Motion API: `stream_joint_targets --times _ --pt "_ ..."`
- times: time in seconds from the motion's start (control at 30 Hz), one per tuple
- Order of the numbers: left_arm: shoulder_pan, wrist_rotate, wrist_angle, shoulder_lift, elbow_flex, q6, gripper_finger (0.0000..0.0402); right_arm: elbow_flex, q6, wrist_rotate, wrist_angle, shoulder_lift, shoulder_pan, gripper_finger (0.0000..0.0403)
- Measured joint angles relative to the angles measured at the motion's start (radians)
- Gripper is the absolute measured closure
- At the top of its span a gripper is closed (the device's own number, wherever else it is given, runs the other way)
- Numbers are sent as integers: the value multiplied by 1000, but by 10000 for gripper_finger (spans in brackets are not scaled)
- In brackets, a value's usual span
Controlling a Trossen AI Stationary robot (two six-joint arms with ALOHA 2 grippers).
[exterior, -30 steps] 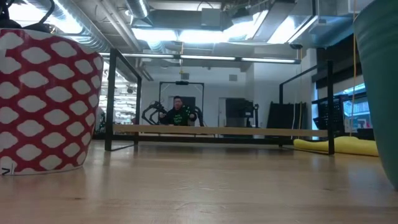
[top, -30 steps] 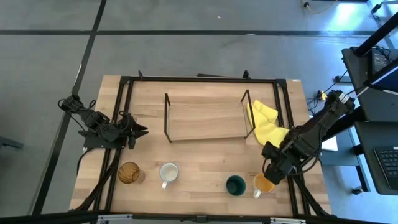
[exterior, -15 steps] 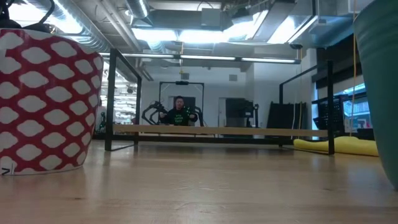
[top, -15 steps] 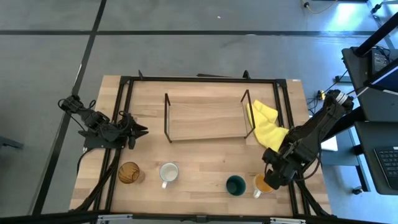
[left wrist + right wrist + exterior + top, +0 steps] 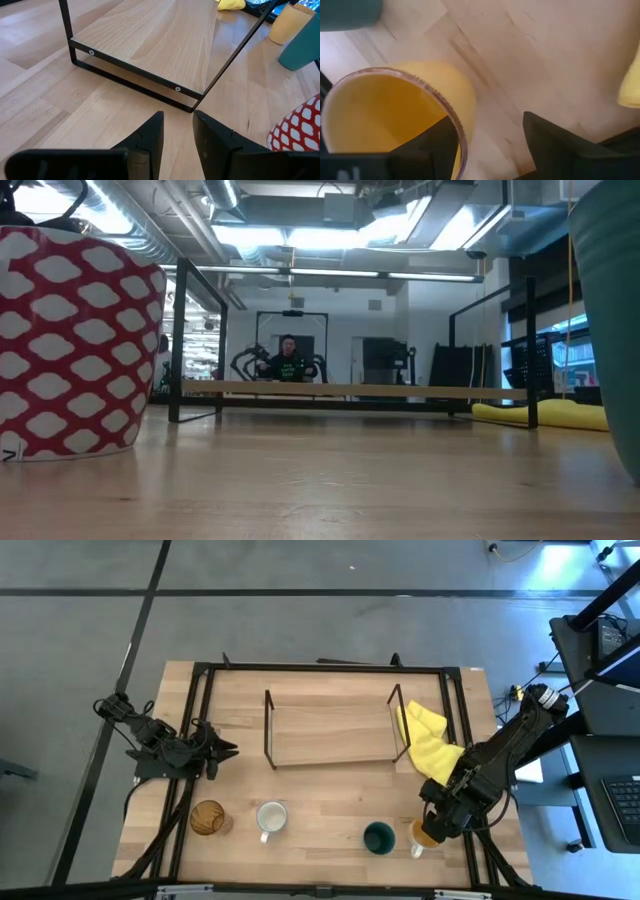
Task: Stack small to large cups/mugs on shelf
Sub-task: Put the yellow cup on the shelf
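Along the near edge stand an amber ribbed tumbler (image 5: 208, 818), a white mug (image 5: 271, 817) that is red-and-white patterned outside (image 5: 70, 345), a dark green cup (image 5: 379, 837) and an orange-inside mug (image 5: 418, 838). The shelf (image 5: 330, 730) stands on its black wire end frames at the table's middle. My right gripper (image 5: 430, 828) is open just above the orange mug (image 5: 395, 105). One finger (image 5: 432, 147) is over the mug's rim and the other (image 5: 555, 145) is outside its wall. My left gripper (image 5: 177, 131) hovers near the table's left edge with a narrow gap between its fingers, empty. My right gripper comes at the orange mug's rim (image 5: 460, 125) from above, on the side toward the table's right edge. Its fingers stand on either side of the wall. I cannot tell whether a finger touches the rim. The mug stands upright on the table.
A yellow cloth (image 5: 430, 740) lies right of the shelf, under my right arm. The table's black frame rails (image 5: 455, 720) run along both sides. A person (image 5: 288, 362) sits far behind the table. There is bare wood between the shelf and the row of cups.
My right gripper has moved a little toward the table's near edge and down over the orange mug, covering more of it in the high view. The cups and the shelf have kept still.
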Motion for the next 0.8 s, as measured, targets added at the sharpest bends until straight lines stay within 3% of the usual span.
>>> stream_joint_targets --times 0.27,0.43,0.73,0.8 --pt "0 0 0 0 0 0 303 -10 -5 0 30 0 0 205" --pt "0 0 0 0 0 0 303 -10 -10 -1 54 0 0 254" --pt "0 0 0 0 0 0 303 -11 -67 -5 48 1 0 380" --pt "0 0 0 0 0 0 303 -11 -90 -1 54 1 0 384"
